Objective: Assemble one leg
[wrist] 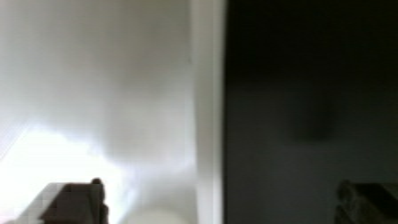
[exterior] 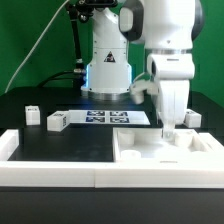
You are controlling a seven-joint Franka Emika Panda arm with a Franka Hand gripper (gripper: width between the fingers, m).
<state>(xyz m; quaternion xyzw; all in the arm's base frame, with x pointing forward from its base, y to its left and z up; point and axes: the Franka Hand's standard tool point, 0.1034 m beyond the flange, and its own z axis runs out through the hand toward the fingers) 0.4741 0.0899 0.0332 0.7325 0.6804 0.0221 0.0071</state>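
My gripper hangs low over the large white tray-shaped piece at the exterior view's right, close to its far rim. In the wrist view both dark fingertips stand far apart, so the gripper is open. Between them I see a blurred white surface with a straight edge against dark table, and no post. Small white legs with tags stand on the table: two at the left and one at the right, all apart from the gripper.
The marker board lies flat at the middle, in front of the robot's base. A low white wall runs along the table's front and left edge.
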